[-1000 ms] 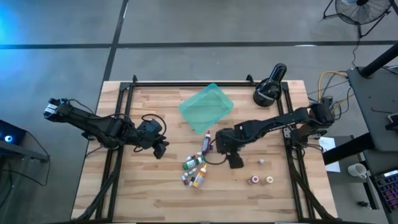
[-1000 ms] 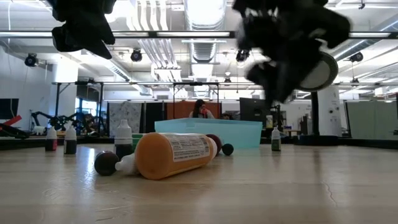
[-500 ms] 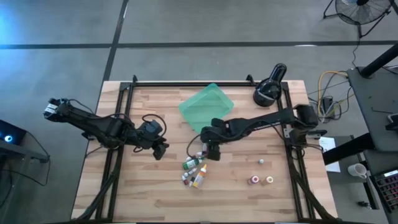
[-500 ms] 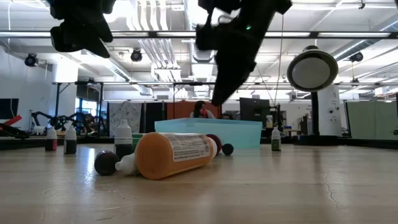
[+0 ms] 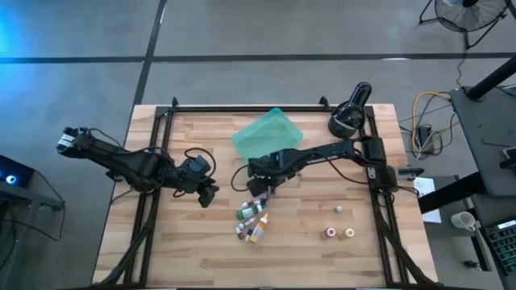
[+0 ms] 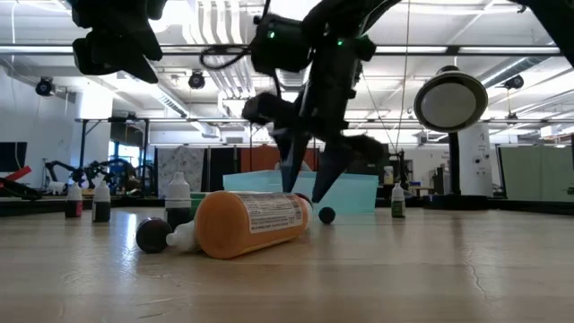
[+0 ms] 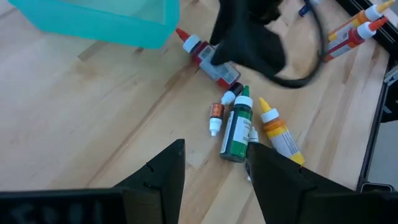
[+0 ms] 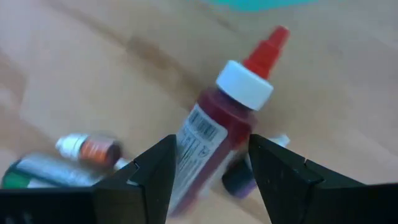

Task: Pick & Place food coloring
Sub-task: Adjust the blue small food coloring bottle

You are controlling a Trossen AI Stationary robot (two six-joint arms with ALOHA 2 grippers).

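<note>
Several food coloring bottles (image 5: 251, 219) lie on their sides on the wooden table: a green one (image 7: 236, 124), a yellow-orange one (image 7: 277, 129) and a small orange one (image 7: 215, 116). A red bottle (image 8: 214, 134) with a white collar lies nearer the teal tray (image 5: 268, 137). My right gripper (image 5: 262, 187) points down over the red bottle, open, one finger on each side of its body; I see no touch. My left gripper (image 5: 208, 196) hangs open in the air left of the cluster.
A black round device (image 5: 348, 113) stands at the far right corner. Three small bottles (image 5: 339, 229) stand upright on the near right of the table. In the low view a large orange bottle (image 6: 247, 222) lies in front of the right gripper (image 6: 308, 184).
My right gripper has swung toward the table's left, a little toward the far edge, and come down, rolling about its own axis. It now stands over the red bottle by the tray. The bottles lie as before.
</note>
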